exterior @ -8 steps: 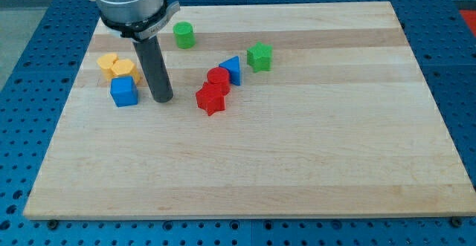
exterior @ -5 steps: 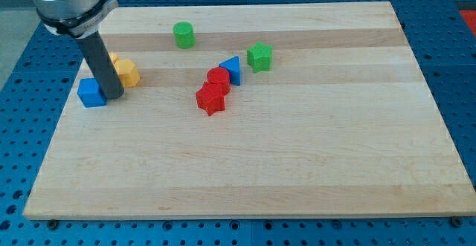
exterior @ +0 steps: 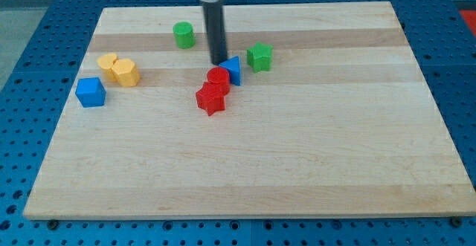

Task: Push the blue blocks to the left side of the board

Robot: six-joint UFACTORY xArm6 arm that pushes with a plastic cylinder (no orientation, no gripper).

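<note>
- My tip [exterior: 218, 62] is seen just far-left of blue triangular block [exterior: 232, 69], nr touching.
- Blue cube [exterior: 90, 92] is parked at board [exterior: 312, 157] left edge.
- No hand fitted; plain rod only.

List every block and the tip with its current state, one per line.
Blue cube: at the board's left edge, alone.
Blue triangle: mid-board, touching the red cylinder.
Red star: against the red cylinder.
Yellow blocks: side by side.
Green cylinder: upright, alone.
Green star: alone.
My tip: just above-left of the blue triangle.
</note>
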